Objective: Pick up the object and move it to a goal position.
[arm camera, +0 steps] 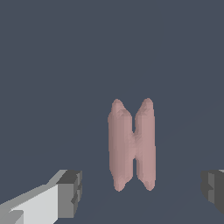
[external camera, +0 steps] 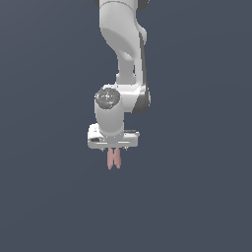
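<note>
- Tool state: in the wrist view the gripper (arm camera: pixel 140 192) stands wide open, its two dark finger pads (arm camera: pixel 70 192) set well apart on either side of the object (arm camera: pixel 132 144). Neither pad touches it; nothing is held.
- Object location: the pale pink object (external camera: pixel 113 158) sits directly below the gripper (external camera: pixel 113 146) in the exterior view, on the plain dark surface (external camera: pixel 49 197). Its two lobes run side by side, joined at a pinched middle.
- Step in hand (a judgement): final alignment and descent before closing. The lift has not begun.
- Procedure: keep the object centred between the pads. In the wrist view it lies nearer the midline than either pad, so little sideways correction seems needed.
- Lower until the pads flank the lobes at mid-height, not at the tips.
- Close evenly, so that one pad does not push the piece aside first.
- Goal position: no marker is visible in either view.
</note>
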### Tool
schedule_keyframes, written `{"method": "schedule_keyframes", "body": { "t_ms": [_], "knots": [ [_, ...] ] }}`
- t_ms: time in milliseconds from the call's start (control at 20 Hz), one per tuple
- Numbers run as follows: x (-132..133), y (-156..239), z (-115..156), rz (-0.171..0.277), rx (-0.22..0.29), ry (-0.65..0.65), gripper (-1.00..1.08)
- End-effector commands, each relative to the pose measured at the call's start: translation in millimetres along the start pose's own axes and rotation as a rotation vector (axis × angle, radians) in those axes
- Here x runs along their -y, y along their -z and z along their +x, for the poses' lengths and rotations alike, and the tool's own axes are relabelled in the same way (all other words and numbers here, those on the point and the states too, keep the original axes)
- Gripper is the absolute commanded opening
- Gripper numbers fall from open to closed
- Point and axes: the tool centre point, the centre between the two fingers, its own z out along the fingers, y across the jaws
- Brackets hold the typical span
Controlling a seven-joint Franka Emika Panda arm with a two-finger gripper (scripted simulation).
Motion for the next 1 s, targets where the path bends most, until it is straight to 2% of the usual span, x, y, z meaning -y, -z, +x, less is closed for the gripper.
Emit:
{"method": "schedule_keyframes", "body": {
  "t_ms": [0,650,950],
  "knots": [
    [-3,-13,2,0.002,0.002,0.012,1.0],
    [-8,-36,4,0.005,0.008,0.025,1.0],
    [-8,-64,3,0.005,0.007,0.026,1.0]
  ]
}}
